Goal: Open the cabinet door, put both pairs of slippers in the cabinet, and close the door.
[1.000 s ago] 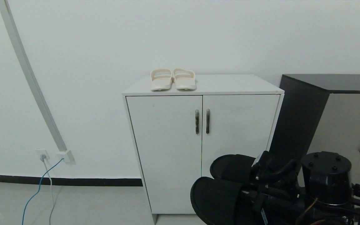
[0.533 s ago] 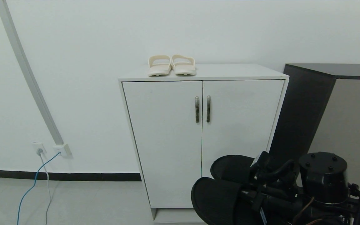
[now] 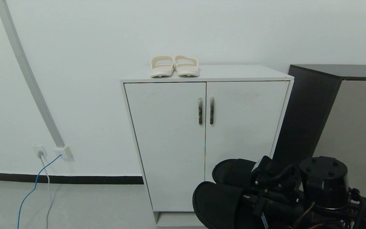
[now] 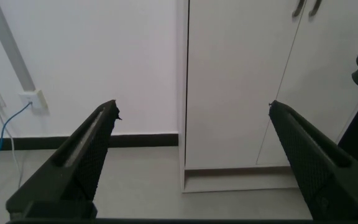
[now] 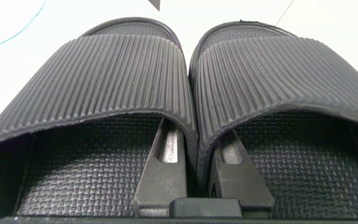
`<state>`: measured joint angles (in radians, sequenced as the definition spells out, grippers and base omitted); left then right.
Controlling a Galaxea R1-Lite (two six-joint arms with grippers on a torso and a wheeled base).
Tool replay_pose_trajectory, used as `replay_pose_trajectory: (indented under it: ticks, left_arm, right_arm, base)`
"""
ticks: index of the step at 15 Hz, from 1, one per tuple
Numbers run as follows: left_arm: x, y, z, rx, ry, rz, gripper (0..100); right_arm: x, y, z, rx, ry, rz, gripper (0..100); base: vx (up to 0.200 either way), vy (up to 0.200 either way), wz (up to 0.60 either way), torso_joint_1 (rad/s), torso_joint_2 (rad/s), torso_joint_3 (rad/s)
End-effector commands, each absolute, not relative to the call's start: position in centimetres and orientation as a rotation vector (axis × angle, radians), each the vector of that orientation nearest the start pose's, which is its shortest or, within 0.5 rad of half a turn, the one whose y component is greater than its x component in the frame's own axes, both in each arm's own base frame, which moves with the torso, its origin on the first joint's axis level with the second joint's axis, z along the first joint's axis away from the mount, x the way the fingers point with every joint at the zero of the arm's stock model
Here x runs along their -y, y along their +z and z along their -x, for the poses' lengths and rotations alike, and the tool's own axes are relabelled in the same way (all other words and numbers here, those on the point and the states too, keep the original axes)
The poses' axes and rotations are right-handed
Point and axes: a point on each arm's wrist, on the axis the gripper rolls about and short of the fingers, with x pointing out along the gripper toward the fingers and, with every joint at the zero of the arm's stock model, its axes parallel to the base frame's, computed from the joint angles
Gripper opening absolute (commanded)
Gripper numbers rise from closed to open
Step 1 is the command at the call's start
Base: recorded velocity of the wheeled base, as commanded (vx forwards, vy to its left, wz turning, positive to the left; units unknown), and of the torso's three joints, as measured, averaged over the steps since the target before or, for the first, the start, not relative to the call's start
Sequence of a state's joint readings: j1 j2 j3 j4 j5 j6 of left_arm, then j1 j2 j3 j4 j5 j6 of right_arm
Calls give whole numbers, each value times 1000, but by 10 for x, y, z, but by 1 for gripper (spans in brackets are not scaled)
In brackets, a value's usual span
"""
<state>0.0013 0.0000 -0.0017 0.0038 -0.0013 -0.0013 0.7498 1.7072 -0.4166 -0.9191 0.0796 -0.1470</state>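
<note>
Facing the head view: shut cabinet point(image 3: 170, 143) bears beige slippers point(image 3: 174, 66) on its top at 11 o'clock; black slippers point(image 3: 221, 200) sit at 5 o'clock. Left wrist view: left gripper point(image 4: 192, 107) spread wide, empty, before the cabinet. Right wrist view: right gripper point(image 5: 197, 174) pinches the black slippers' adjoining inner walls.

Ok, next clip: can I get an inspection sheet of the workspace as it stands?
Surface: white cabinet top, with beige slippers side by side on its left part.
Job's things: doors both shut, handles untouched; black slippers held low in front of the right door.
Clutter: nothing seen.
Grippers: right gripper shut on the black slippers, fingers under the straps; left gripper open and empty, facing the cabinet's lower left.
Cables: blue cable and grey cable run from the sockets down to the floor.
Surroundings: white wall, slanting conduit, dark cabinet on the right.
</note>
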Motion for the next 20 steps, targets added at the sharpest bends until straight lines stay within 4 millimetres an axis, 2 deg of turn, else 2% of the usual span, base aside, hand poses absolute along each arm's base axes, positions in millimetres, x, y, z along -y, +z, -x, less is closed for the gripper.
replay_pose_trajectory:
  ticks: [1, 6, 7, 8, 9, 11, 13, 14, 17, 20]
  left_arm:
    - [0, 76, 23, -3, 0, 3, 100]
    - [0, 77, 19, -52, -22, -7, 100]
    - [0, 88, 21, -24, -34, -12, 100]
    - [0, 112, 22, 9, -61, 14, 100]
    - [1, 125, 20, 3, -84, 37, 100]
    - [4, 153, -7, -115, -187, 42, 100]
    - [8, 174, -33, -167, -347, 62, 100]
    - [9, 182, -51, -203, -370, 63, 100]
    - [21, 194, -104, -196, -474, 55, 100]
    - [44, 196, -154, -164, -581, 42, 100]
  right_arm:
    - [-177, 113, -187, -302, 847, 263, 0]
    - [-178, 110, -188, -307, 847, 267, 0]
    - [-178, 110, -188, -304, 847, 266, 0]
    - [-178, 110, -188, -303, 847, 265, 0]
    - [-177, 110, -188, -304, 848, 266, 0]
    - [-177, 110, -187, -306, 848, 266, 0]
    - [-176, 108, -186, -316, 850, 269, 0]
    - [-175, 107, -186, -318, 850, 270, 0]
    - [-175, 107, -185, -309, 850, 267, 0]
    - [-175, 106, -185, -310, 848, 268, 0]
  base:
    - [0, 0, 0, 0, 0, 0]
    - [0, 0, 0, 0, 0, 0]
    - [0, 0, 0, 0, 0, 0]
    - [0, 0, 0, 0, 0, 0]
    - [0, 0, 0, 0, 0, 0]
    - [0, 0, 0, 0, 0, 0]
    - [0, 0, 0, 0, 0, 0]
    - [0, 0, 0, 0, 0, 0]
    - [0, 0, 0, -14, 53, 54]
    - [0, 0, 0, -11, 52, 57]
